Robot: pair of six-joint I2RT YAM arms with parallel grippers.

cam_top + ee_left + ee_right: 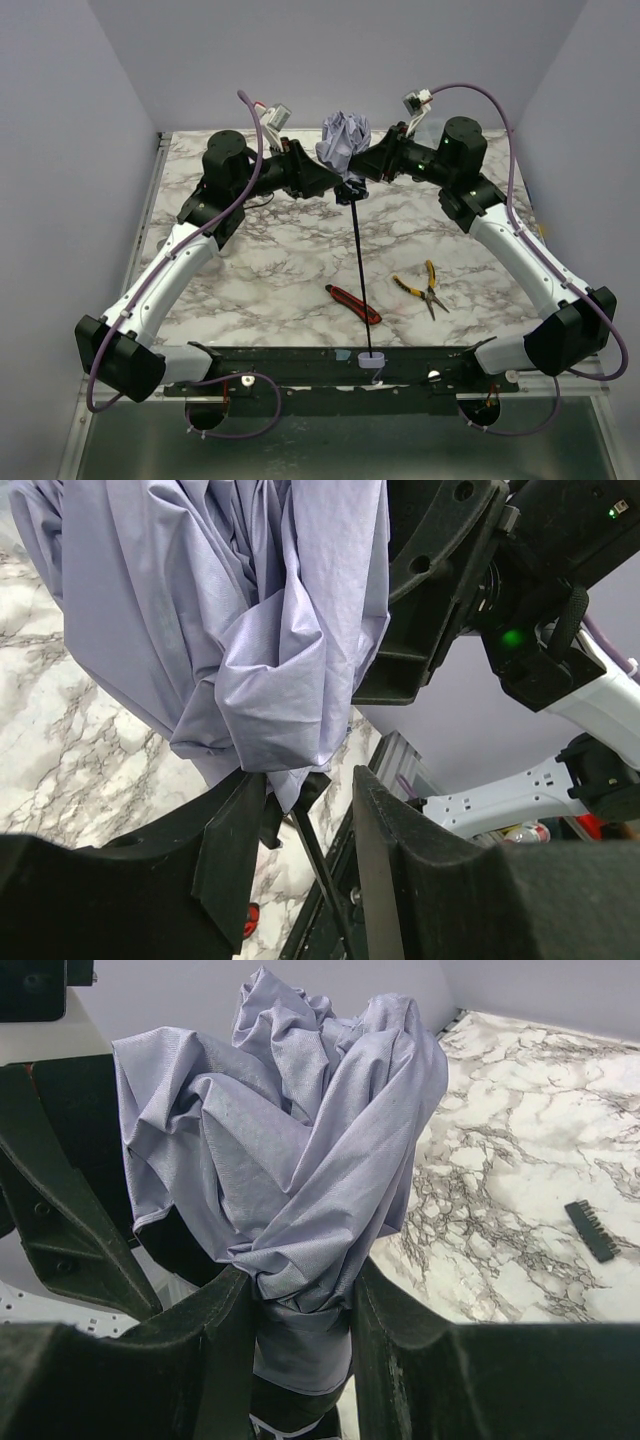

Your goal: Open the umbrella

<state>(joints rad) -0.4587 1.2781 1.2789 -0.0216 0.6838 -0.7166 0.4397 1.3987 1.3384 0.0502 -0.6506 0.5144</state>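
Lavender umbrella (343, 140), canopy bunched between both grippers, shaft (358, 270) slanting nearward; right gripper (300, 1305) clamps the fabric neck; left gripper (295, 845) straddles the shaft, jaws apart; opening seems barely begun; next you need a firm shaft hold

The top view looks down from 6 o'clock over the tabletop (260, 270) toward 12. The left wrist view, very near, faces 3 past the left end effector (305, 810). The right wrist view faces 9 past the right end effector (300, 1305). All share the umbrella (343, 140).
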